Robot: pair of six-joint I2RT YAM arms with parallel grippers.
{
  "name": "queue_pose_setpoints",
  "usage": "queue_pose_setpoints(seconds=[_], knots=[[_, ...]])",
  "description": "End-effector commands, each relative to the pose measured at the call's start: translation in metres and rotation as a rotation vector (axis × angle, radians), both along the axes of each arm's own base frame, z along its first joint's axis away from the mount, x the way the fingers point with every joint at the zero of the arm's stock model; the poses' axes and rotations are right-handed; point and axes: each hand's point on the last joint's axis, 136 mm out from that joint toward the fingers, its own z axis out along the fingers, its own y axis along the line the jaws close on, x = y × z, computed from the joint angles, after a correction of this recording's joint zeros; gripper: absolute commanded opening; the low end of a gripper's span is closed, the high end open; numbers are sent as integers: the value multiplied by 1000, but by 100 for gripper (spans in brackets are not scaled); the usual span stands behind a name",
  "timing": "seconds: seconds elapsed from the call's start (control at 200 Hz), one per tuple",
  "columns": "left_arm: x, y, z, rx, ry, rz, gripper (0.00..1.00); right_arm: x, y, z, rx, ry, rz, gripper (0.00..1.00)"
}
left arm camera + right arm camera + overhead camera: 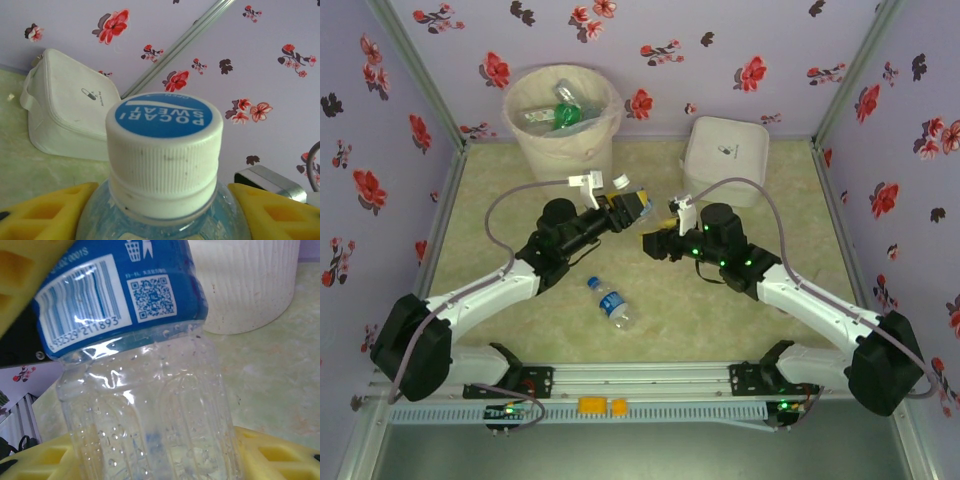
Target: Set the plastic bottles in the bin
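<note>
Clear bottle (165,150) crosswise in left gripper (160,210), cap up

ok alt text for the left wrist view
A clear bottle with a white cap, blue top reading Pocari Sweat, sits between the yellow fingers of the left gripper. A white lidded box lies behind on the left, against floral wallpaper.

I grip a bottle (145,405) of clear, glossy plastic; its white cap (165,155) is ribbed, matt, faintly scuffed.
</note>
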Motion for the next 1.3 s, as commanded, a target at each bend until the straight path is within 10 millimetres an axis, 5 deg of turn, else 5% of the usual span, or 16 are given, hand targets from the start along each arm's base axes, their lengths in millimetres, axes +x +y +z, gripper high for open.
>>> queue_pose_setpoints(seconds=[0.0,0.245,0.59,0.865,1.075,1.295], knots=[[0,-2,26,-58,-45,-8,54,2,0,4,3,-20,3,46],[14,8,50,14,-83,31,50,8,-16,5,-18,-37,-89,99],[76,91,146,268,-334,306,40,9,-41,-22,-93,-16,-198,100],[135,162,207,336,-439,555,41,17,-59,-42,-156,2,-302,100],[187,212,198,433,-385,718,40,18,-65,-43,-160,2,-333,100],[234,228,157,661,-257,755,41,15,-74,-38,-160,-5,-360,100]])
